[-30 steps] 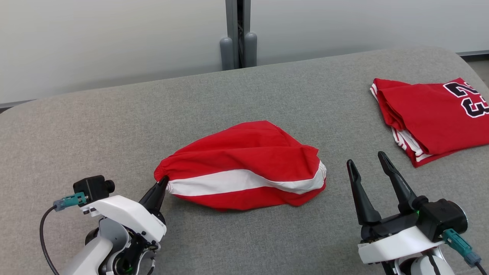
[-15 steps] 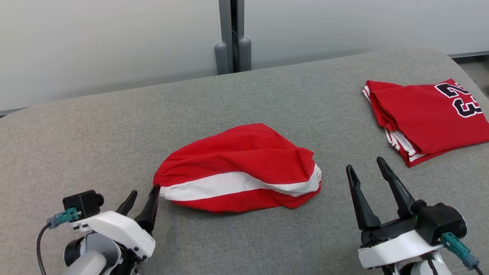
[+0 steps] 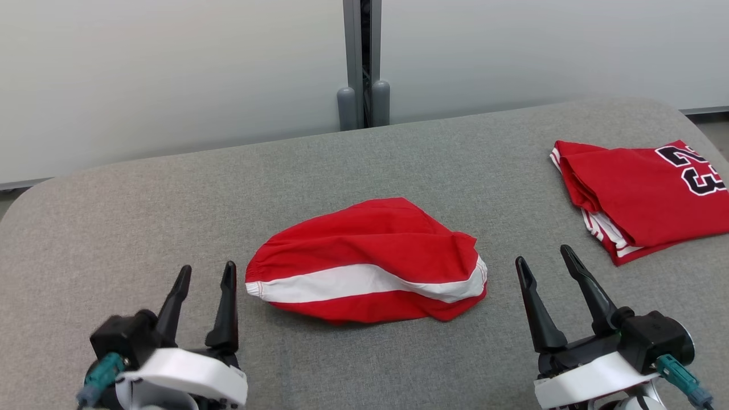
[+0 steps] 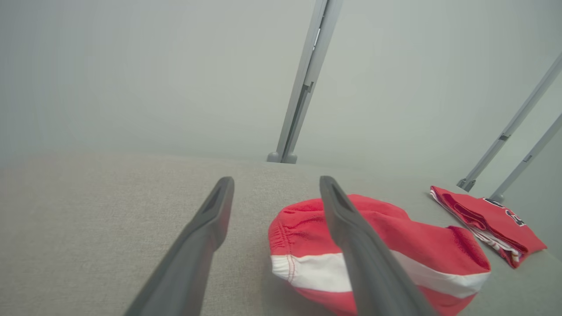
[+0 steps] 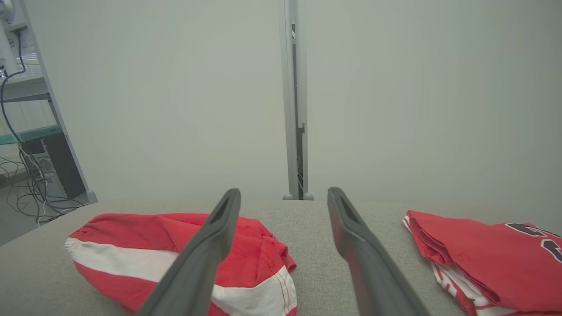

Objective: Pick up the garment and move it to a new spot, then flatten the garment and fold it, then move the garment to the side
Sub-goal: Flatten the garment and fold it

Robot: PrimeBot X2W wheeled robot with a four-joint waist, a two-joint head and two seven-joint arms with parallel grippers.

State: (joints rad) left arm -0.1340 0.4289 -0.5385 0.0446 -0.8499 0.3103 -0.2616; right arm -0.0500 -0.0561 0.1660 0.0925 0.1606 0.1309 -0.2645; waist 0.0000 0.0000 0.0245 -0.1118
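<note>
Lying on the pad (image 3: 171, 216), the shorts (image 3: 370, 250) sit between left gripper (image 3: 207, 266) and right gripper (image 3: 542, 254), both wide open and holding nothing.

red garment (image 3: 370, 256) with white stripe, folded, lying mid-surface

Head view: from high, facing forward and down across a grey fabric-covered table (image 3: 171, 199). Wrist views: low and close to it, facing the pale wall (image 3: 171, 68). Shared by all three: red white-striped cloth garment (image 3: 370, 256), red folded jersey (image 3: 643, 193).
</note>
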